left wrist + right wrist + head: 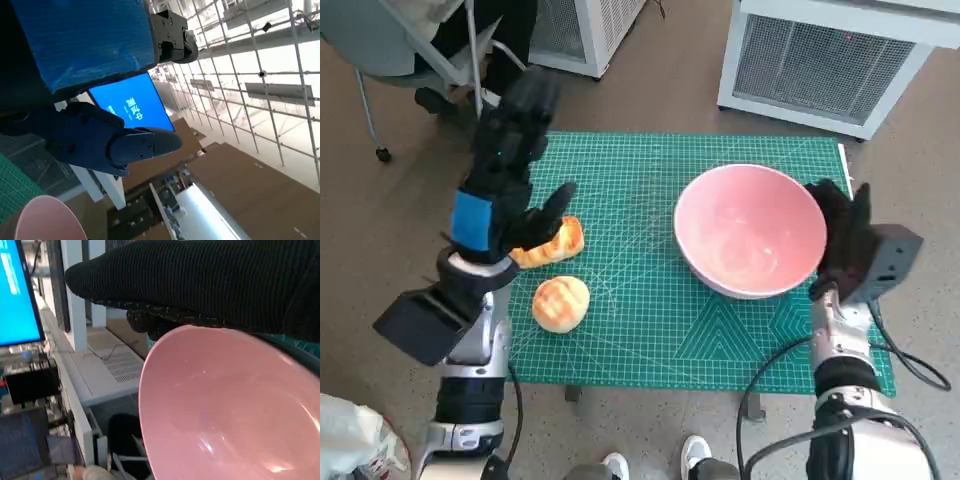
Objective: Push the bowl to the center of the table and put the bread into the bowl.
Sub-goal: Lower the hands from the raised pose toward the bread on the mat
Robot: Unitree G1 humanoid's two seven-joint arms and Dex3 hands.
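The bowl (751,231) sits on the green mat toward the table's (650,330) right edge, not yet at the center. Your right hand (848,240) stands flat against its outer right wall, fingers straight and together, gripping nothing.

Handling, as a judgement: the bowl looks rigid, smooth and glossy, probably light. Expect it to slide readily on the mat; contact high on the wall may tip it rather than move it, so press low on the wall.

The two bread pieces lie near the left edge: a round roll (561,303) toward the front, and a flatter toasted piece (554,243) just behind it. Both look soft and light; take the sides with a mild squeeze to avoid crushing.

Your left hand (507,168) is raised above the left edge, fingers apart, empty. Its thumb overlaps the toasted piece in the head view; it does not touch it.

Room: open mat lies between bowl and bread, enough for a leftward push. The bowl is close to the right edge, the roll close to the front-left corner, so keep motions inward.
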